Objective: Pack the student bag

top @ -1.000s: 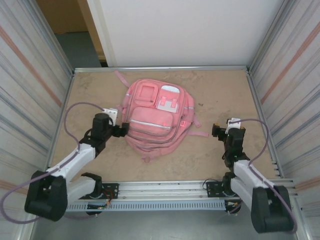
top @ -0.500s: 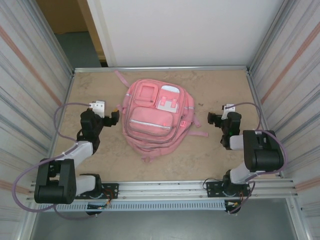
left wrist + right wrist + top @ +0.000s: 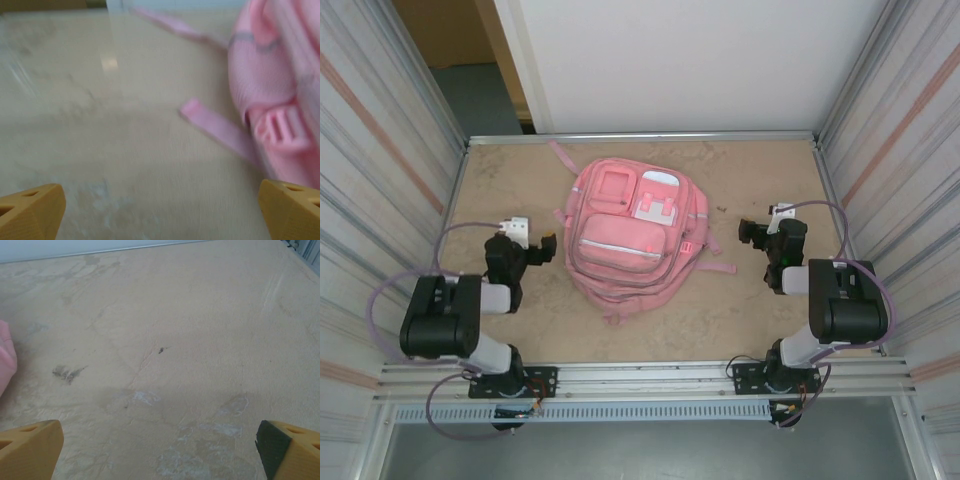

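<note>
Table (image 3: 760, 300): sandy bare board inside metal walls. The student bag (image 3: 625, 240) lies flat at mid-table, front pockets and white patch facing up, shoulder straps toward the far edge. Pockets look zipped, but it is too small to be sure.

Step in hand, my read: approach for a first hold on the bag. Done well, one gripper pins the fabric near a zip end while the other pulls the tab along the zip line and not upward, since soft fabric will bunch and drag. Come in low from the sides and steer clear of the loose strap (image 3: 220, 130) and the buckle (image 3: 282, 130) on the bag's left flank, both snag risks.

Left arm: folded tight over its base, wrist low. Left gripper (image 3: 545, 247) aims at the bag's left side, near but not touching, jaws spread wide, nothing between them.

Right arm: folded the same way. Right gripper (image 3: 748, 233) faces the bag's right side with bare table between, jaws wide apart and empty. Its wrist view catches a pink sliver of bag at the left edge.
</note>
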{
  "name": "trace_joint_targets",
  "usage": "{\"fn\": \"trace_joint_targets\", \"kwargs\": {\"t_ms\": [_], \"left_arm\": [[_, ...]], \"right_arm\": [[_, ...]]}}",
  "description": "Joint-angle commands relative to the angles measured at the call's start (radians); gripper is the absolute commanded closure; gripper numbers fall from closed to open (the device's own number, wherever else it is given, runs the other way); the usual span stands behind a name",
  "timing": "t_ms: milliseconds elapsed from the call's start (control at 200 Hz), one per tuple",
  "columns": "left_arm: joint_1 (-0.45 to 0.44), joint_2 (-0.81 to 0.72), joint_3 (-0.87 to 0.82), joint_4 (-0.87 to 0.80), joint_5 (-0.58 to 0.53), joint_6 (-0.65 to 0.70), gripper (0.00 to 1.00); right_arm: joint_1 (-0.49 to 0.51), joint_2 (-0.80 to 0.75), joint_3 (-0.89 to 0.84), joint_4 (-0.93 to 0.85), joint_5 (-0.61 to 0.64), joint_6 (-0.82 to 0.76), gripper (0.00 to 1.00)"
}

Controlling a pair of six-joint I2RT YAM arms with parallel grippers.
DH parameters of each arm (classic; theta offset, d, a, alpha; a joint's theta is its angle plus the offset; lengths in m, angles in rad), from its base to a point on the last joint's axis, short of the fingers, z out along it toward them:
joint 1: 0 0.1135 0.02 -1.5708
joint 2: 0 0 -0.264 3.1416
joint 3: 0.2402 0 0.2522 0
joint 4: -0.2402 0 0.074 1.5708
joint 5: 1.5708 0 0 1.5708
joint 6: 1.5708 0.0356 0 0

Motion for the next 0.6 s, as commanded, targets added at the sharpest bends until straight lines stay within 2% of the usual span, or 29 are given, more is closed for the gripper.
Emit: {"fn": "trace_joint_targets", "kwargs": {"t_ms": [0,50,205,596], "left_arm": [[0.003,0.011,0.11,-0.054,0.065,0.031,0.01],[0.002,0.011,0.126,-0.1,0.068,0.027,0.01],[-0.046,0.003,0.13,-0.12,-0.088,0.032,0.01],[-0.048,0.002,0.13,-0.117,-0.085,0.031,0.01]], "right_arm": [[0.006,-0.002,0.007,-0.007,0.004,0.011,0.01],[0.007,-0.002,0.007,-0.007,0.004,0.011,0.01],[0.005,-0.002,0.008,-0.009,0.001,0.014,0.01],[0.003,-0.001,0.01,-0.012,-0.002,0.014,0.01]]}}
